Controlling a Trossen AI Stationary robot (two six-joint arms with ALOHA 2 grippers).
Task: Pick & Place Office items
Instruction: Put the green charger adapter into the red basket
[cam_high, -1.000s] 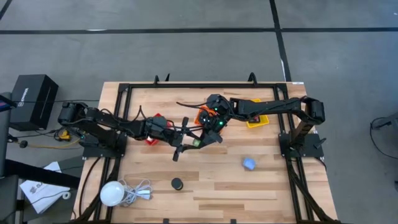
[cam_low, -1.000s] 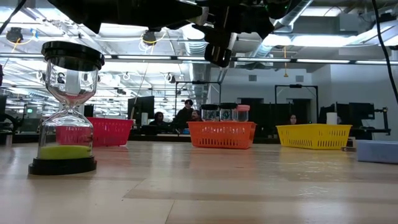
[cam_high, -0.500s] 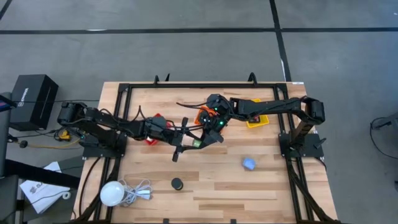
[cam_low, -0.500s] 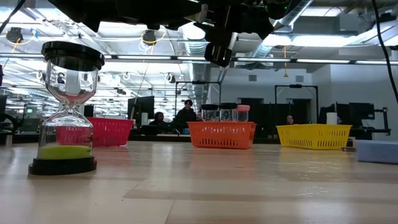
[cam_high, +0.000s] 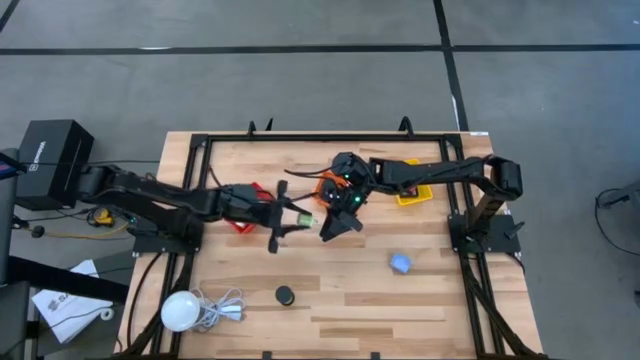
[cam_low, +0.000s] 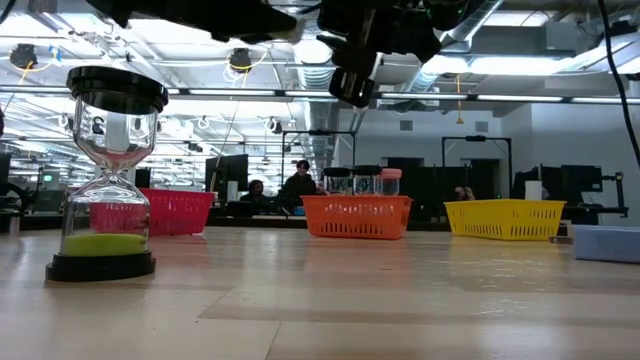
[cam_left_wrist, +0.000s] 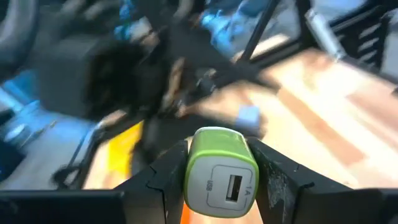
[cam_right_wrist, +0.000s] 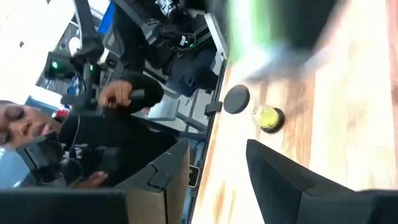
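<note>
My left gripper (cam_high: 292, 217) is above the middle of the table and is shut on a green piece (cam_left_wrist: 217, 163), a small green plug with a white face and a USB slot. That piece (cam_high: 304, 218) sits at the gripper's tip in the high view. My right gripper (cam_high: 335, 224) hovers just to its right, open and empty, with nothing between its fingers (cam_right_wrist: 273, 171). A green-sand hourglass with black caps (cam_low: 105, 170) stands on its base near the table's near edge (cam_high: 285, 295). A blue block (cam_high: 400, 264) lies on the table to the right. My left gripper pinches the green piece by its two opposite sides (cam_left_wrist: 191, 168), one finger (cam_left_wrist: 165, 183) on each side, the white slotted face turned toward the wrist. The fingers come roughly level from the table's left. The piece is lifted clear of the table.
Red (cam_low: 150, 210), orange (cam_low: 355, 215) and yellow (cam_low: 505, 218) mesh baskets line the far part of the table, and cylinders stand in the orange one. A white globe with coiled cord (cam_high: 182, 310) lies at the near left corner. People sit beyond the table.
My left gripper has drawn back a little toward the table's left and far side, turning as it went. The green piece has gone with it, away from my right gripper. My right gripper has stayed about where it was.
</note>
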